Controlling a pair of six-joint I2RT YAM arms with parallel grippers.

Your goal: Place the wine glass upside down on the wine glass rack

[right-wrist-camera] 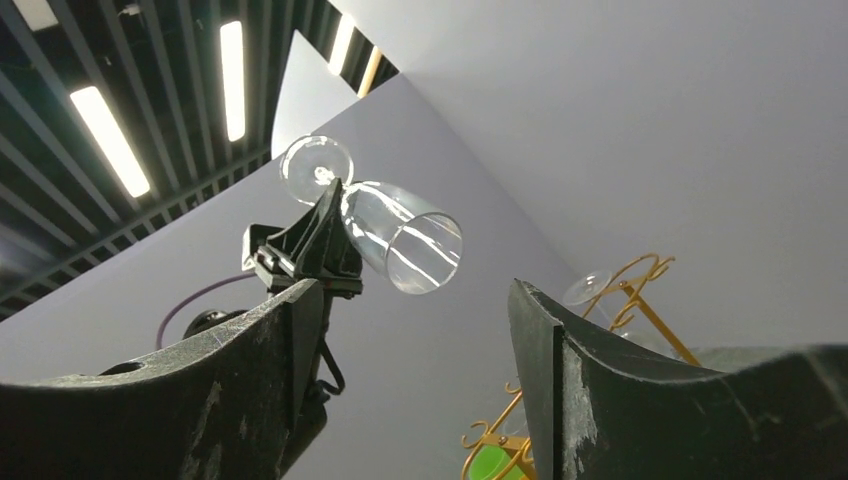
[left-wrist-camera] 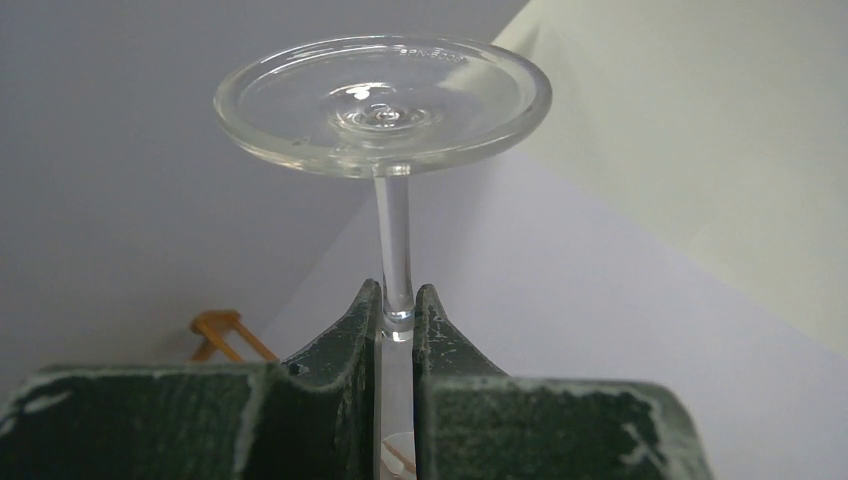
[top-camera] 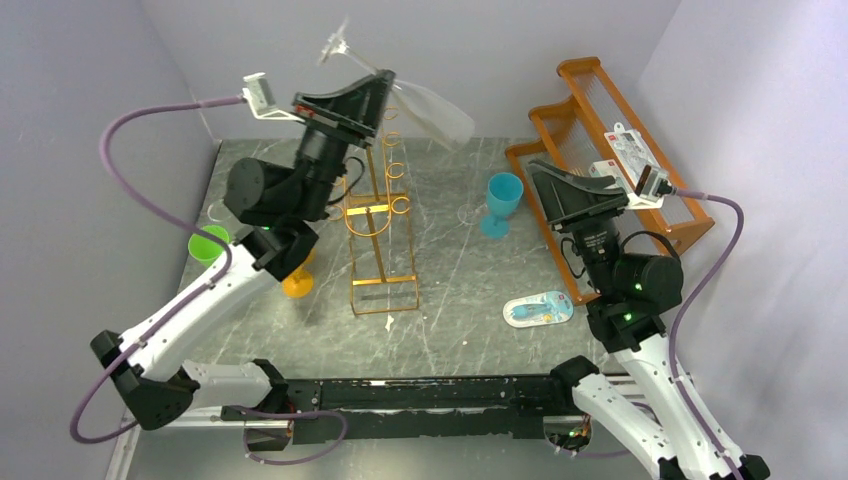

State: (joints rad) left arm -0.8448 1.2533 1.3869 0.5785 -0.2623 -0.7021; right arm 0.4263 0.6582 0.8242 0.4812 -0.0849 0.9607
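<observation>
A clear wine glass [top-camera: 432, 108] hangs high above the table, tilted, with its foot [top-camera: 336, 46] up to the left and its open bowl down to the right. My left gripper [top-camera: 380, 78] is shut on its stem. In the left wrist view the fingers [left-wrist-camera: 350, 335] pinch the stem [left-wrist-camera: 393, 240] below the round foot [left-wrist-camera: 382, 100]. The golden wire wine glass rack [top-camera: 383, 232] stands on the table just below and right of that hand. My right gripper [top-camera: 545, 185] stands open and holds nothing, to the right of the rack. Its wrist view looks up at the held glass [right-wrist-camera: 405, 238] and the rack's hooks [right-wrist-camera: 640, 285].
An orange stepped shelf [top-camera: 598, 125] with a white packet [top-camera: 630, 152] stands at the back right. On the table are a blue goblet [top-camera: 502, 203], a green cup [top-camera: 208, 243], an orange cup [top-camera: 298, 284] and a flat blue-and-white packet [top-camera: 538, 309]. Grey walls enclose the left, back and right sides.
</observation>
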